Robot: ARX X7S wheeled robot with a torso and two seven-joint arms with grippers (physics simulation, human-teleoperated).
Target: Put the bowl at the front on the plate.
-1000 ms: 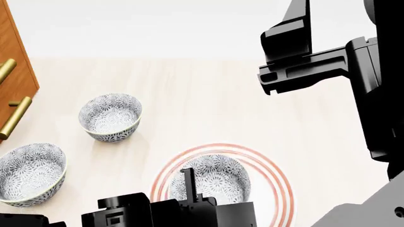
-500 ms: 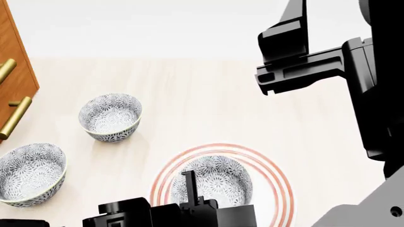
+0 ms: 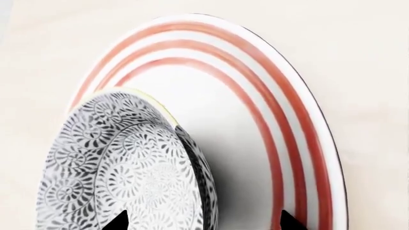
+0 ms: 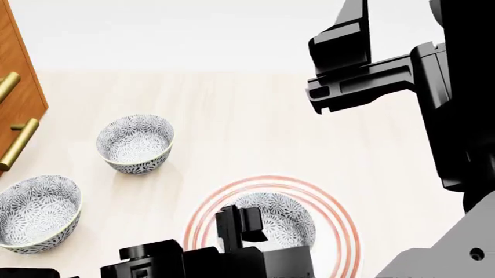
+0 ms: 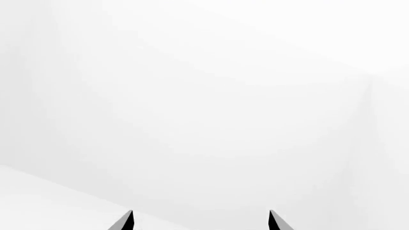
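The flower-patterned bowl [image 4: 282,217] stands upright on the red-ringed white plate [image 4: 340,231] at the near edge of the head view. In the left wrist view the bowl [image 3: 121,167] sits on the plate [image 3: 255,96] with its near rim wall between my fingertips. My left gripper [image 3: 201,221] is open: one tip hangs over the bowl's inside, the other over the plate, and neither presses the rim. From the head camera the left gripper [image 4: 241,223] hovers at the bowl's near-left rim. My right gripper [image 5: 200,220] is open, held high [image 4: 340,58] and facing a blank white wall.
Two look-alike bowls stand on the pale wooden table to the left, one further back [image 4: 135,142] and one near the left edge [image 4: 35,211]. A wooden cabinet [image 4: 15,81] with brass handles [image 4: 19,143] fills the far left.
My left gripper's fingers have spread and risen from the bowl's rim, leaving the bowl on the plate. The bowl shifted slightly right. The right arm drifted a little left.
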